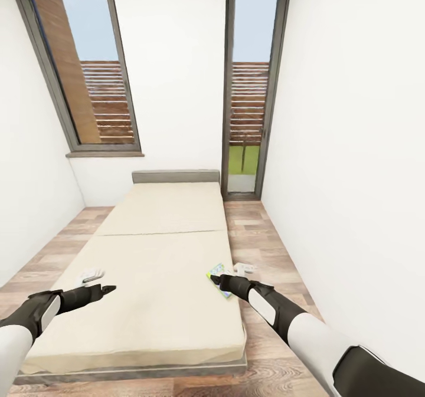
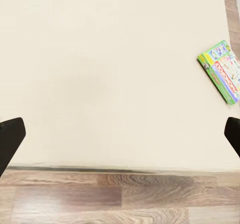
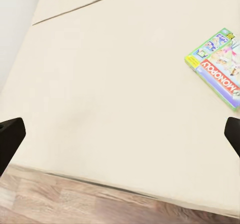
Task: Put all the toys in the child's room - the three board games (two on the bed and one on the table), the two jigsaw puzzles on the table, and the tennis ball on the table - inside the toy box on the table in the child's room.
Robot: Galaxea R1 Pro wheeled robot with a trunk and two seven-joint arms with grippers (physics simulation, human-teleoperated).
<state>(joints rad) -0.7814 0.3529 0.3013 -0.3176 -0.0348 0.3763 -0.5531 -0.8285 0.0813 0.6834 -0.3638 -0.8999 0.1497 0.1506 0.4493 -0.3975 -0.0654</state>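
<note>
Green-edged board game just beside right hand.

A home bedroom: low bed, wood floor (tall windows).

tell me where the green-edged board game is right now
The green-edged board game lies flat on the bed near its right edge in the head view, just beyond the right gripper.

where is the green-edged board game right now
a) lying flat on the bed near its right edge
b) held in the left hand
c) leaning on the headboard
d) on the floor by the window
a: the green-edged board game lies flat on the beige mattress of the bed, close to its right edge, with the right hand hovering by it, open.
</note>
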